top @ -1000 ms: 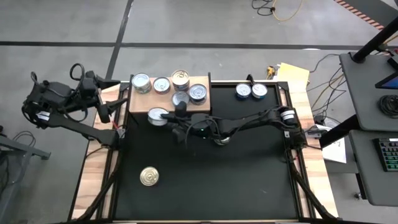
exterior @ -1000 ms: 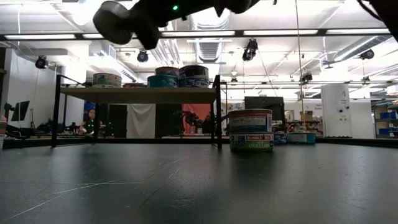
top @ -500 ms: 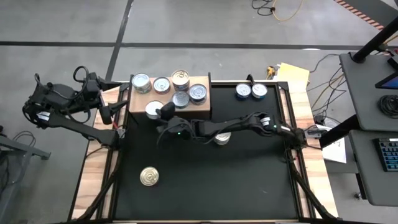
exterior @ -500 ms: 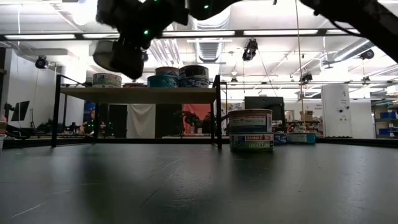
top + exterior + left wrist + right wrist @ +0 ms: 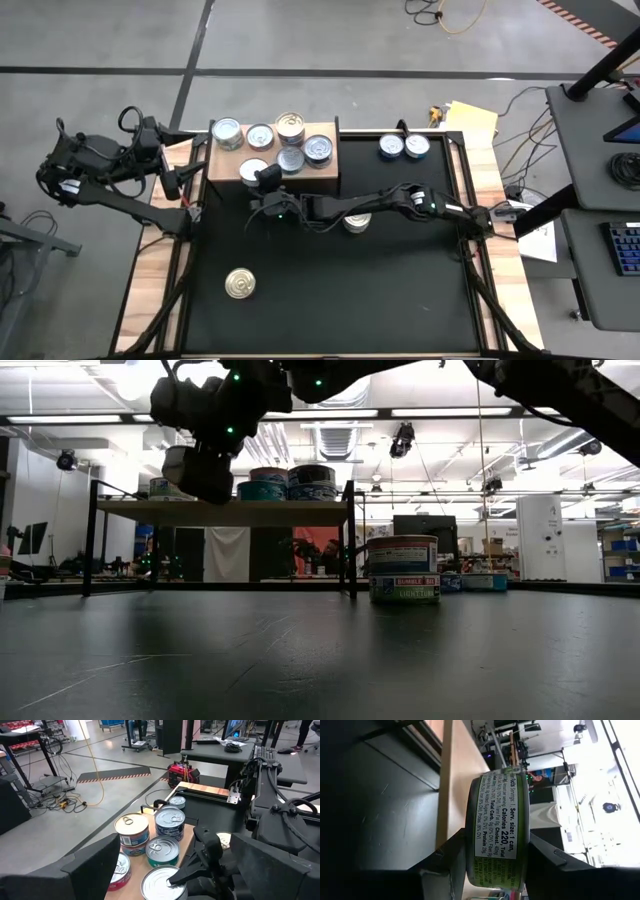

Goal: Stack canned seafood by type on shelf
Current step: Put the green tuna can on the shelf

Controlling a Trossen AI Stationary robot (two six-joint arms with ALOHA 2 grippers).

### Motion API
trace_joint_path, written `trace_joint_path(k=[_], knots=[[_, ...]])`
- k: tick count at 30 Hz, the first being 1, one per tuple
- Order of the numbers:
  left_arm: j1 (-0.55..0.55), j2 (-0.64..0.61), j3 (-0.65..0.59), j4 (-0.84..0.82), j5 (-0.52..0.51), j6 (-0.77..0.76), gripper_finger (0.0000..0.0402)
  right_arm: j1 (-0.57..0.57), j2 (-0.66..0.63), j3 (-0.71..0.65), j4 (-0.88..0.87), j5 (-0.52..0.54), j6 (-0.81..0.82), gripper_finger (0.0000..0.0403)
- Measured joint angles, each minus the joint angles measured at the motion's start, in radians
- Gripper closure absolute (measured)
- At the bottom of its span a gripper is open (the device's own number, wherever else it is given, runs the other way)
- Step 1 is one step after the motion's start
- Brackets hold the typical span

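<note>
The light-brown shelf (image 5: 322,173) stands at the table's far left, with several tins (image 5: 291,127) on its top. My right gripper (image 5: 260,176) reaches level to the shelf's near left part, shut on a green-labelled, silver-topped tin (image 5: 495,820), also seen from the left wrist (image 5: 159,882). A stack of two tins (image 5: 403,568) stands on the table under my right arm. A gold-topped tin (image 5: 239,283) sits near the front left. My left gripper (image 5: 182,174) waits open off the table's left edge. My right gripper pinches the tin between its two fingers, one on the silver top (image 5: 170,881) and one under the bottom (image 5: 462,855). The fingers come level from the table's near right. The tin sits level at the shelf's near edge; whether it rests on the wood I cannot tell.
Two blue-labelled tins (image 5: 403,147) stand at the table's far right. The tins on the shelf crowd its far and right parts, some stacked (image 5: 170,822) in pairs. The black table (image 5: 330,300) is bare in front, apart from the gold tin.
My right gripper has carried the tin toward the far edge and down, from over the table in front of the shelf to the shelf's near left part. Its wrist has turned, and the tin has come from tilted to level.
</note>
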State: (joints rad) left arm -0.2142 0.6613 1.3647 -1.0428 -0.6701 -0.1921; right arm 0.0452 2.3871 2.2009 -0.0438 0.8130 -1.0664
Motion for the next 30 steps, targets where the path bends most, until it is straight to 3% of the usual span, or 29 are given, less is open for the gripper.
trace_joint_path(k=[13,30], knots=[[0.0,0.012,0.0,0.001,0.0,0.0,0.0041,-0.003,0.0,0.0,-0.021,-0.057,0.11,0.0262],[0.0,0.047,0.0,0.002,0.0,0.0,0.0041,-0.031,0.0,-0.001,-0.056,-0.081,0.129,0.0262]])
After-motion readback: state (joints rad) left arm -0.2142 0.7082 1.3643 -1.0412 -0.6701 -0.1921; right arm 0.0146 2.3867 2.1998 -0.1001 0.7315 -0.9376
